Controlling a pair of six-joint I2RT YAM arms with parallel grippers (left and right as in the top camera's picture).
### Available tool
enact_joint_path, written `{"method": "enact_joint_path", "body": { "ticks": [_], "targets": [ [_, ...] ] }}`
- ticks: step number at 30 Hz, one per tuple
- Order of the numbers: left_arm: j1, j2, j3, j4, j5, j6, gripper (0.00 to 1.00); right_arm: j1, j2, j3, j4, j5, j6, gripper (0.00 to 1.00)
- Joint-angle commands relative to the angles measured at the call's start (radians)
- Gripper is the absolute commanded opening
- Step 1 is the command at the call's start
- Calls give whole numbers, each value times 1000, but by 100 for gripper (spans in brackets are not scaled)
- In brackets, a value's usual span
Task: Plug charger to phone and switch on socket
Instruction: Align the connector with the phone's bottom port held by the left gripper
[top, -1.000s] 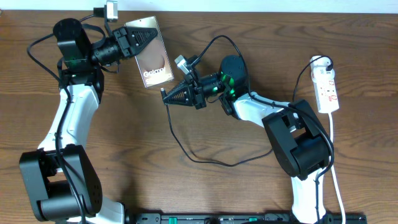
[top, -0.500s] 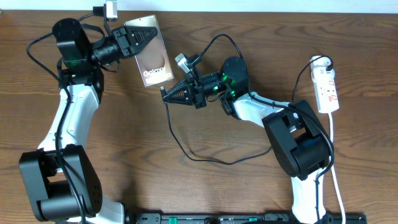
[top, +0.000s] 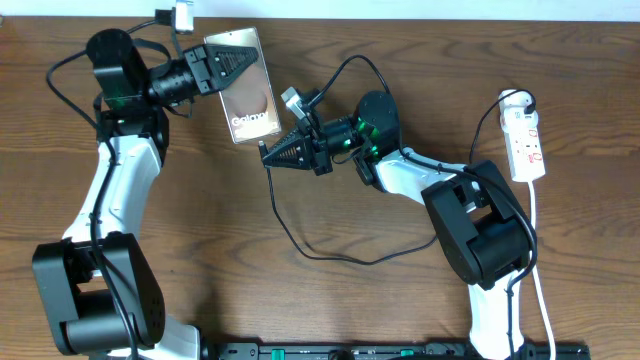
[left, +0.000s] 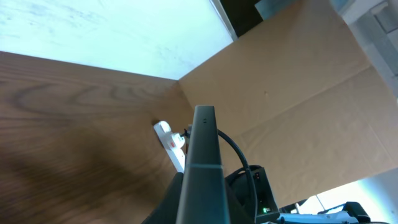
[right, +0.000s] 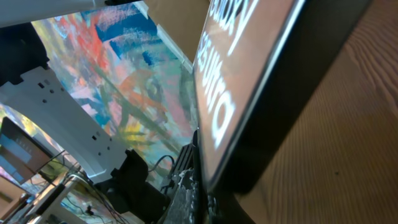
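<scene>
My left gripper (top: 240, 60) is shut on the upper end of the phone (top: 252, 100) and holds it tilted above the table at the back left, white lettering facing up. The left wrist view shows the phone (left: 203, 155) edge-on between the dark fingers. My right gripper (top: 266, 152) is shut on the end of the charger (top: 290, 225), just under the phone's lower edge. The plug tip pokes out past the fingertips. In the right wrist view the phone (right: 261, 81) is close above the gripper (right: 202, 202). The socket (top: 525, 140) lies at the far right.
The charger's black cable loops across the middle of the table (top: 200, 230) and runs up to the socket. The socket's white cord (top: 538, 260) trails down the right edge. A cardboard wall (left: 298, 99) stands behind the socket (left: 169, 138).
The left gripper and the phone have shifted slightly to the right. The right arm and the cable have stayed put.
</scene>
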Motion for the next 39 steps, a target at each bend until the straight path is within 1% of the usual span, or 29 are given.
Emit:
{"method": "enact_joint_path", "body": {
  "ticks": [1, 10, 19, 39],
  "targets": [
    [-18, -17, 2, 13, 27, 14, 7, -6, -7, 19, 5, -9, -22, 1],
    [-19, -17, 2, 13, 28, 14, 7, -7, -7, 19, 7, -9, -22, 1],
    [-19, -17, 2, 14, 43, 53, 7, -7, -7, 19, 14, -13, -21, 1],
    [-19, -17, 2, 13, 89, 43, 8, -11, -7, 19, 14, -13, -21, 1]
  ]
}}
